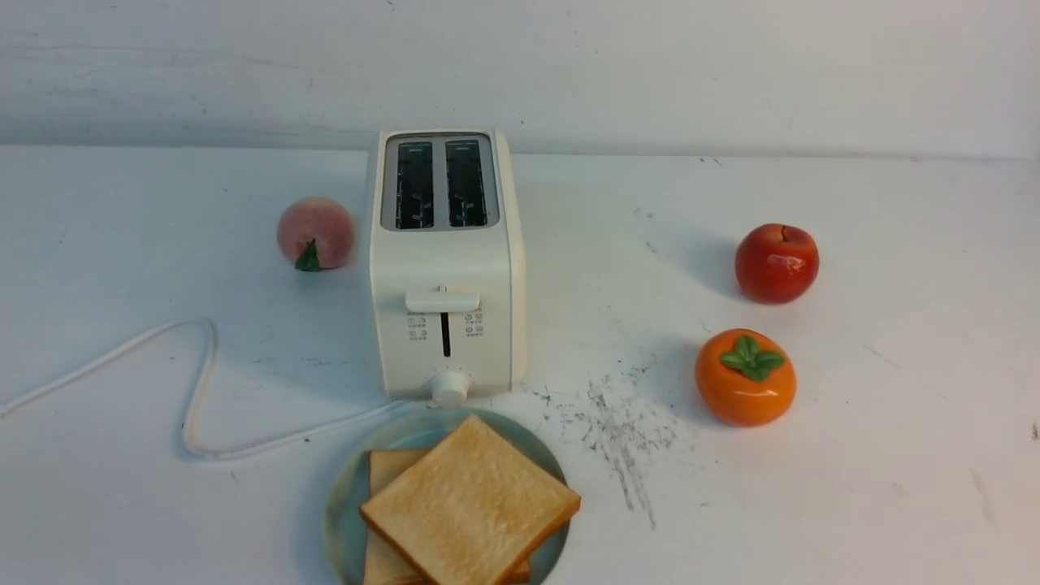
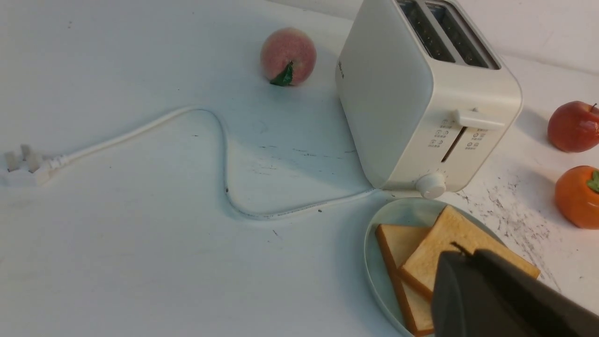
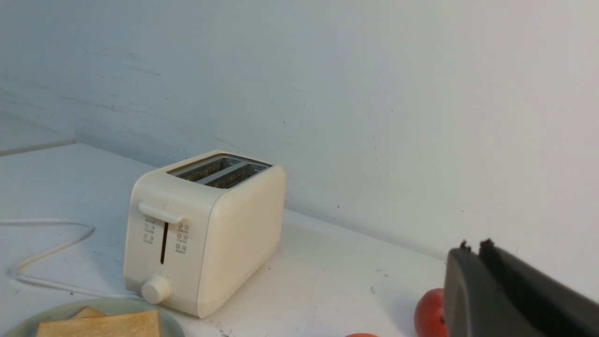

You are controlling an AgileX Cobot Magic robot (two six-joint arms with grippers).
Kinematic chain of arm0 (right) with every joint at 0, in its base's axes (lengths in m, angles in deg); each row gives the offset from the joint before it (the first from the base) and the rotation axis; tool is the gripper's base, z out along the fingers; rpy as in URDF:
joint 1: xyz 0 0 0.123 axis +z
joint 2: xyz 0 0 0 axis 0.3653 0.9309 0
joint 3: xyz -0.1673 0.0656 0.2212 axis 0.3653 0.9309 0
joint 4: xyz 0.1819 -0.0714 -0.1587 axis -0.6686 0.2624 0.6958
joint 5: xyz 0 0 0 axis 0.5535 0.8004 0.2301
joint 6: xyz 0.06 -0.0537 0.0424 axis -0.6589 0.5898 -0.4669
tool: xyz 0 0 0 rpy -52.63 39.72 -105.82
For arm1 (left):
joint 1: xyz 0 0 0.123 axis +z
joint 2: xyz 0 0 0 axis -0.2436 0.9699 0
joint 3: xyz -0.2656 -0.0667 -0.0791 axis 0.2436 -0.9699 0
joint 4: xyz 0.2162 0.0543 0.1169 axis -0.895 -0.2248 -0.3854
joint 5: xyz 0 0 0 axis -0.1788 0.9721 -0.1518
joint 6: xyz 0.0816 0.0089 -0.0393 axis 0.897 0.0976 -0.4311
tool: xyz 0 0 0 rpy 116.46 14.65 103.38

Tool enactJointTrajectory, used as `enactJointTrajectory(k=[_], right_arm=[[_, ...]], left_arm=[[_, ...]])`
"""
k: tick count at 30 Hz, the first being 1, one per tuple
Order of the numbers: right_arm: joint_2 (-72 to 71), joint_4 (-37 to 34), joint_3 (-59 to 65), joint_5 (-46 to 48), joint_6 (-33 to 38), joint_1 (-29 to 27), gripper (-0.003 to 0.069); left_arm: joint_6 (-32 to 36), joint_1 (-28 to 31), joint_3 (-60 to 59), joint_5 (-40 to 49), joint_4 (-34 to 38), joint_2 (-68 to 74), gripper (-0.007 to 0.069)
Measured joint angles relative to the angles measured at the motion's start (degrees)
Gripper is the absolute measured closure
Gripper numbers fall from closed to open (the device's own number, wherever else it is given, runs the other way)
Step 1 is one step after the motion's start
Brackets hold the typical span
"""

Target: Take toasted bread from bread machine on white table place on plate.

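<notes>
- toasted bread (image 1: pixel 470 504): both slices on the plate (image 1: pixel 341 508), lower centre of the front view. Top slice is turned diamond-wise across the lower one, with its right corner over the plate's rim.
- bread machine (image 1: pixel 445 268): upright, centre of the front view, just behind the plate. Its knob (image 1: pixel 449 387) is near the plate's far rim and its lever (image 1: pixel 443 301) sits at the top of its track.
- white table (image 1: pixel 853 504): grey scratch patch (image 1: pixel 617 431) right of the plate.
- left gripper (image 2: pixel 465 252): lower right of the left wrist view, overlapping the slices in frame; can't tell if it touches them. Jaws closed together, gripping nothing.
- right gripper (image 3: pixel 473 245): lower right of the right wrist view. Jaws together with a hairline seam between them, holding nothing.
- cord (image 1: pixel 199 382): loops off to the left of the front view. Its plug (image 2: pixel 23 166) lies at the left edge of the left wrist view.
- peach (image 1: pixel 315 233): just left of the bread machine.
- apple (image 1: pixel 776 263) and persimmon (image 1: pixel 745 377): right side of the front view, well apart from the plate.
</notes>
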Motion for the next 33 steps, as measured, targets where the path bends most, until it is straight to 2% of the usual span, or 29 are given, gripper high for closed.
enactJointTrajectory(k=[10, 12, 13, 14, 16, 19, 22, 24, 28, 33], right_arm=[[0.0, 0.0, 0.0, 0.0, 0.0, 0.0, 0.0618], [0.0, 0.0, 0.0, 0.0, 0.0, 0.0, 0.0615], [0.0, 0.0, 0.0, 0.0, 0.0, 0.0, 0.0615], [0.0, 0.0, 0.0, 0.0, 0.0, 0.0, 0.0612], [0.0, 0.0, 0.0, 0.0, 0.0, 0.0, 0.061], [0.0, 0.0, 0.0, 0.0, 0.0, 0.0, 0.0604], [0.0, 0.0, 0.0, 0.0, 0.0, 0.0, 0.0601], [0.0, 0.0, 0.0, -0.08, 0.0, 0.0, 0.0598], [0.0, 0.0, 0.11, -0.11, 0.0, 0.0, 0.0592], [0.0, 0.0, 0.11, -0.11, 0.0, 0.0, 0.0582]], left_arm=[[0.0, 0.0, -0.59, -1.7, -0.33, -1.03, 0.0624], [0.0, 0.0, -4.45, -8.7, -0.33, -3.61, 0.0624], [0.0, 0.0, -4.45, -9.32, -0.33, -3.87, 0.0623], [0.0, 0.0, -9.01, -14.73, -0.33, -6.04, 0.0622], [0.0, 0.0, -12.79, -18.98, -0.33, -7.74, 0.062], [0.0, 0.0, -25.21, -29.62, -0.33, -12.84, 0.0617], [0.0, 0.0, -31.57, -33.53, -0.33, -14.88, 0.0614], [0.0, 0.0, -35.83, -32.44, -0.63, -15.33, 0.0612], [0.13, 0.0, -36.57, -25.46, -2.91, -15.3, 0.0607], [0.13, 0.0, -36.6, -23.93, -3.23, -15.3, 0.0605]])
